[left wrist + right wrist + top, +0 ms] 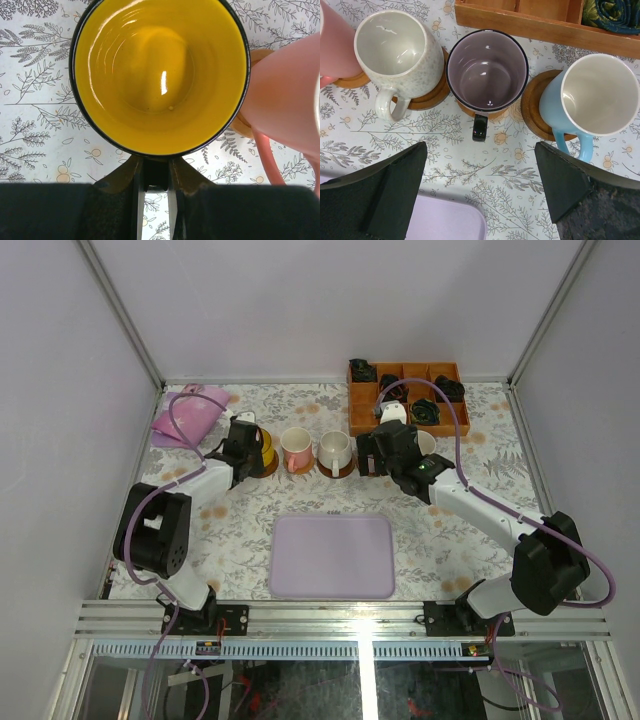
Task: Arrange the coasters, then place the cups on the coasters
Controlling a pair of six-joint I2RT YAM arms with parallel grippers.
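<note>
The yellow cup [160,75] fills the left wrist view, and my left gripper [156,170] is shut on its black handle. In the top view it stands over a dark coaster [266,469] at the left end of the row. Beside it come the pink cup [296,449] and the cream cup [395,47], then the greyish purple cup [486,67] and the light blue cup [597,92], each on a brown coaster [535,110]. My right gripper [480,170] hangs open just in front of the purple cup's handle, holding nothing.
The orange compartment box [405,398] with dark items sits right behind the cups. A flat lavender tray [333,556] lies near the front. A pink cloth [190,415] lies at the back left, near the left arm.
</note>
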